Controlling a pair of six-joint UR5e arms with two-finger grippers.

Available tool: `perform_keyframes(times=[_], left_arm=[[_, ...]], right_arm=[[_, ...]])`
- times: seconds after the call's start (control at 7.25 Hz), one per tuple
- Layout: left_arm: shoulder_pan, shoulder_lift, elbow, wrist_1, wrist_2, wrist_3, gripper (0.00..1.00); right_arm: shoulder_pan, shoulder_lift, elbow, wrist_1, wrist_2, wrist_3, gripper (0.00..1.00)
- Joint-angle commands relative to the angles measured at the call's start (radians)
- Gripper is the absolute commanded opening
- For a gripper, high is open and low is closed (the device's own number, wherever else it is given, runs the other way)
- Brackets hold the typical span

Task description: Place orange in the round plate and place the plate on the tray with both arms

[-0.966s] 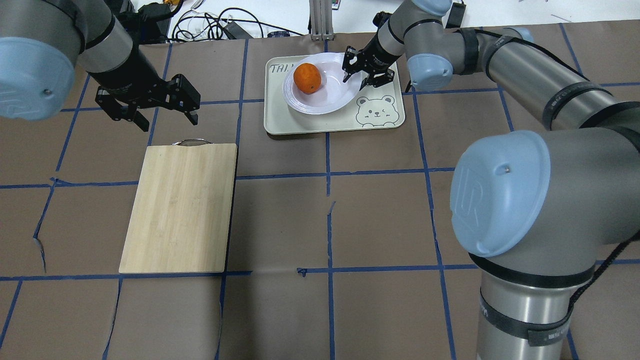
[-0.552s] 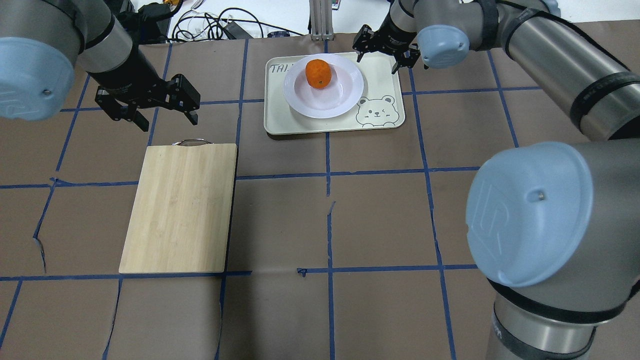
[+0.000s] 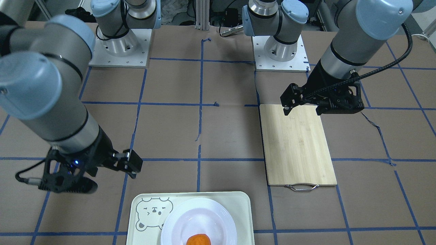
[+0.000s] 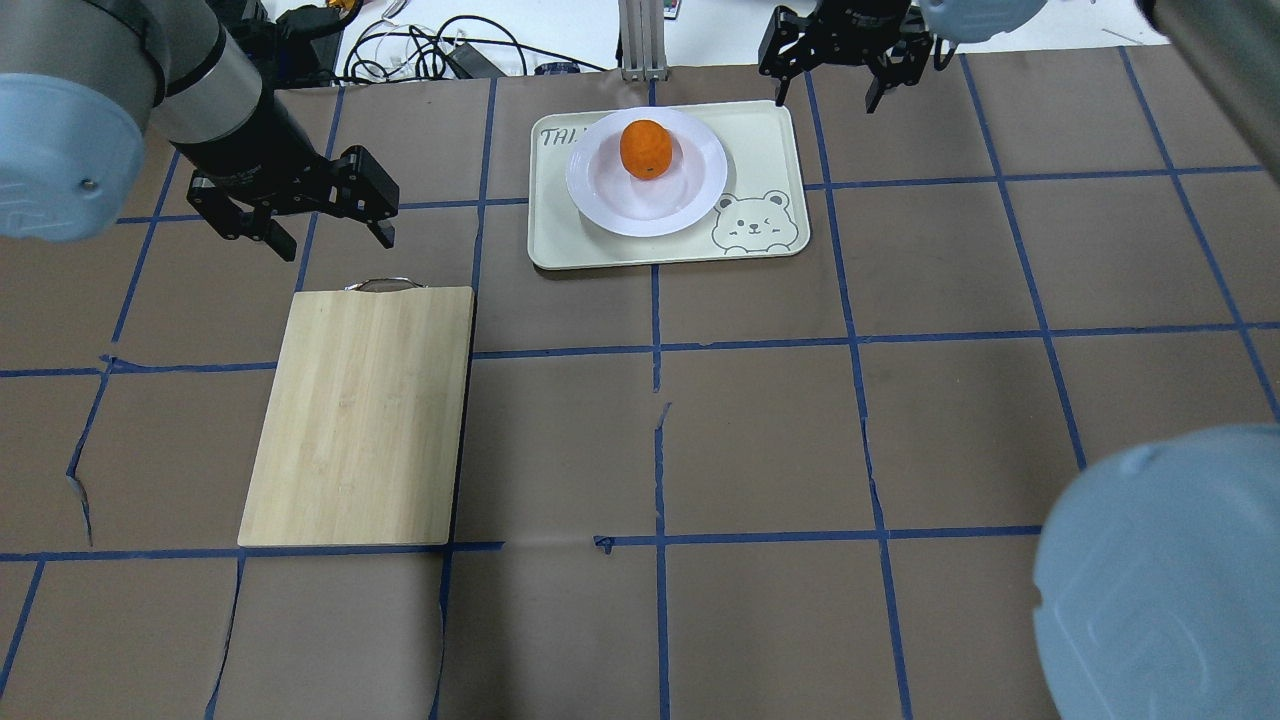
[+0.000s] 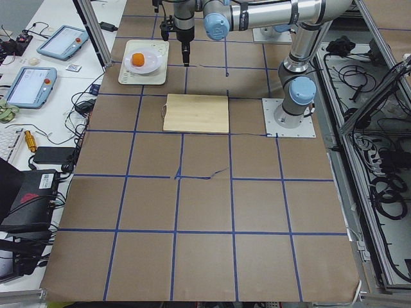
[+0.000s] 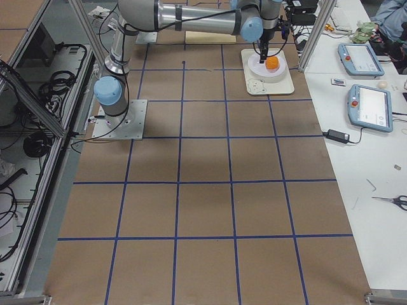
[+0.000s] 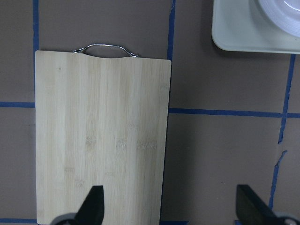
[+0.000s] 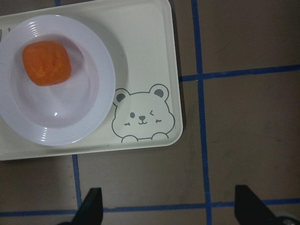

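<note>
Right gripper [image 8: 171, 206] fingers [image 8: 91, 206] spread wide, nothing held. Raised well above the table [image 4: 760, 420] near the tray [image 4: 770, 140], touching neither tray nor plate.

Left gripper [image 4: 335, 240] likewise wide open and empty. Raised over the bamboo cutting board's [image 4: 360, 415] side of the table, well apart from the tray.

Orange [image 4: 645, 148] resting in the well of the white round plate [image 4: 650, 210], toward its far side. Plate flat on the tray, just beside the bear-face drawing [image 4: 745, 222].

Judged complete on both placements.

Handling, if regrasped:
- Plate: stiff, glossy, probably slippery and breakable. Take by the wide rim, one finger above and one below, and keep level.
- Orange: light, firm, free to roll. Pinch gently across the middle.
</note>
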Motion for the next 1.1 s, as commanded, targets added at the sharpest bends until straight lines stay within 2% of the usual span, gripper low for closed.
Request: perform_keyframes(times=[0.0, 0.28, 0.55, 0.97], left_arm=[[0.001, 0.001, 0.002, 0.001, 0.002, 0.000, 1.00], [0.001, 0.001, 0.001, 0.000, 0.002, 0.000, 1.00], [0.001, 0.001, 0.001, 0.001, 0.002, 0.000, 1.00], [0.001, 0.004, 0.004, 0.000, 0.003, 0.000, 1.00]], right_arm=[[-0.005, -0.172, 0.019, 0.271, -0.081, -0.057, 1.00], [0.009, -0.273, 0.151, 0.225, -0.047, -0.061, 1.00], [0.005, -0.345, 0.310, 0.023, -0.050, -0.092, 1.00], [0.006, -0.346, 0.321, -0.003, -0.050, -0.092, 1.00]])
